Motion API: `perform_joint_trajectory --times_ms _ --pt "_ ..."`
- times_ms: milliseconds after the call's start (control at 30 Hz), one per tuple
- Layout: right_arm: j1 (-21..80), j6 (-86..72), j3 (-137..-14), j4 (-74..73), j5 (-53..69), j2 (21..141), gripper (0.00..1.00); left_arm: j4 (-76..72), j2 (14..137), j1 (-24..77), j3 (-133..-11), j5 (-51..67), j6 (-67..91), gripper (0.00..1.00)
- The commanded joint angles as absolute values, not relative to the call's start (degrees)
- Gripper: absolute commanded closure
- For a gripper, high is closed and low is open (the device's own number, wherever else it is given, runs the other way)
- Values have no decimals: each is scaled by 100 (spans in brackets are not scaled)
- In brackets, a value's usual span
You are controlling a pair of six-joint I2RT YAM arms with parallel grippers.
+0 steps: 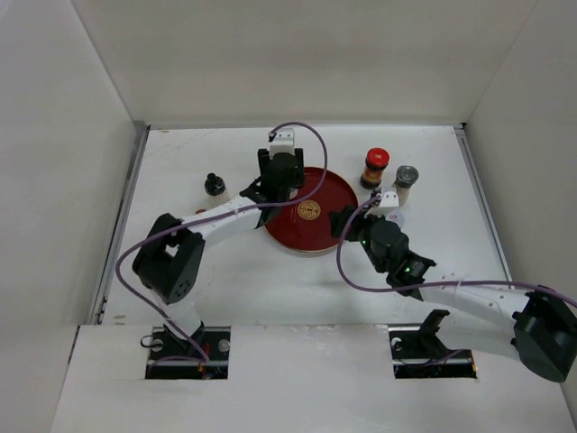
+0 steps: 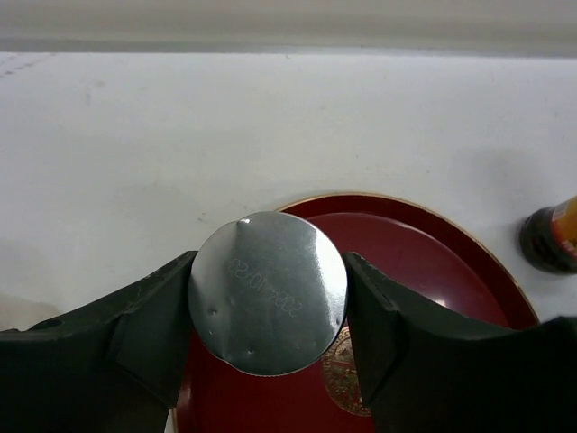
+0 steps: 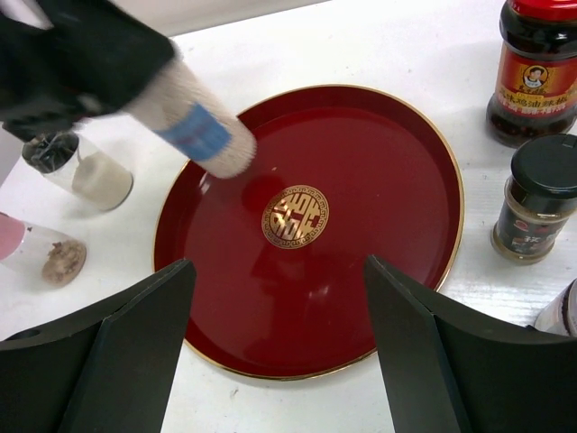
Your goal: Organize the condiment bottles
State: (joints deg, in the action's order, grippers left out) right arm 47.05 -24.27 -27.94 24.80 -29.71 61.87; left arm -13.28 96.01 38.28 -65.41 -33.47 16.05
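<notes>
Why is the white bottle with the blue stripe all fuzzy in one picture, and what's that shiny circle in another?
Right wrist view: the white bottle looks smeared, perhaps by the left arm's fast motion, while the red tray is sharp. Left wrist view: the circle seems to be that bottle's silver end, with white glare at its top edge, clamped in the left pincer.

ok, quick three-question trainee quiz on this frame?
1. True or false: the right fingers are shut on a jar.
2. What do the left fingers hold? A) pink-lidded jar B) tall white bottle with blue band C) small black-capped shaker
3. Does the red-lidded dark glass jar stand on the round red gold-rimmed tray or the white table?
Key: 1 false, they stand open and empty; 2 B; 3 the table, beside the tray.
</notes>
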Motion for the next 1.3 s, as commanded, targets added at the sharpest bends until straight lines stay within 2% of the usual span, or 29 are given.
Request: perform_joint_trajectory --times_ms 0,167,200,333,467,567,600,700,800,833,900,967,1000,1067,1200,1267 --pt "4671 -2505 -2769 2742 -2988 6161 19 -2100 9781 3845 -7206 -3050 1556 68" --pt "4662 -2505 -2777 2733 -2944 6214 18 -2250 10326 3827 -7418 -3006 1494 66" --pt "4654 -2505 -2777 2733 -2944 6205 18 -2250 10388 3854 -7427 -3032 1477 63" --pt "4592 -2505 -2733 2733 -2997 6100 13 -2285 10512 3898 -7348 -3111 1406 42" --pt "4531 -2514 -2716 2733 -3006 6073 9 -2294 10389 3924 -7207 -3252 1406 12" --pt "4478 -2549 -2707 2733 -3015 6065 10 -2364 10108 3942 -7041 -3287 1406 5" --pt "4460 -2558 -2707 2733 -3015 6064 13 -2434 9968 3950 -6953 -3287 1406 4" --pt "4399 -2566 -2777 2602 -3015 6021 32 -2723 9424 3977 -6558 -3322 1441 0" --pt "4285 -2628 -2987 2321 -3041 6012 66 -3119 8739 4047 -5935 -3471 1485 0" --pt "4224 -2654 -3093 2172 -3041 6038 72 -3216 8562 4082 -5767 -3515 1503 0" --pt "4118 -2724 -3347 1908 -3041 6160 75 -3470 8106 4152 -5302 -3638 1555 0" --pt "4013 -2734 -3637 1723 -3050 6336 73 -3682 7692 4231 -4871 -3700 1634 2" --pt "3934 -2707 -3813 1618 -3050 6459 69 -3744 7508 4275 -4660 -3683 1687 4" --pt "3697 -2637 -4182 1390 -3067 6714 56 -3770 7165 4354 -4273 -3674 1784 10" --pt "3126 -2532 -4859 1204 -3146 7328 21 -3788 6689 4521 -3474 -3569 2126 22" --pt "2923 -2313 -5210 1047 -3164 7619 12 -3875 6513 4592 -3087 -3533 2337 26"
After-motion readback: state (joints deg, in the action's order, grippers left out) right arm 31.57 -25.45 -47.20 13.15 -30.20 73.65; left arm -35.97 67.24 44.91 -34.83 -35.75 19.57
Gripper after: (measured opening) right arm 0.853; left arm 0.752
